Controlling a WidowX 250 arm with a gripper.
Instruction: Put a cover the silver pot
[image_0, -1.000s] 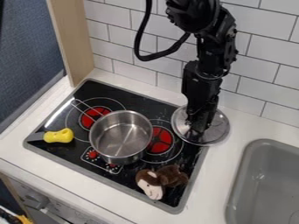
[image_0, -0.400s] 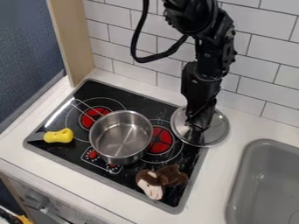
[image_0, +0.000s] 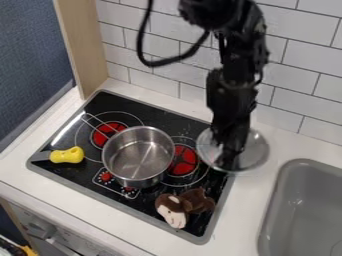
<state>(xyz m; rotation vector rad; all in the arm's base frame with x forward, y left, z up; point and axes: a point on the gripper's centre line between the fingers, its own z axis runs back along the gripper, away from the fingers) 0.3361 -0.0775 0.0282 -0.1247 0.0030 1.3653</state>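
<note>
Your black arm is hanging above the silver lid at the right side of the stovetop.
From the top edge of the camera view, you are holding the arm in front of the white tiled wall, its lower section running steeply down and a black cable looping at its left in the view. Your gripper is pointing down over the lid's middle; you cannot tell how far it is opening, but it is gripping the lid. The silver pot is standing uncovered on the stovetop, left of the lid in the view.
</note>
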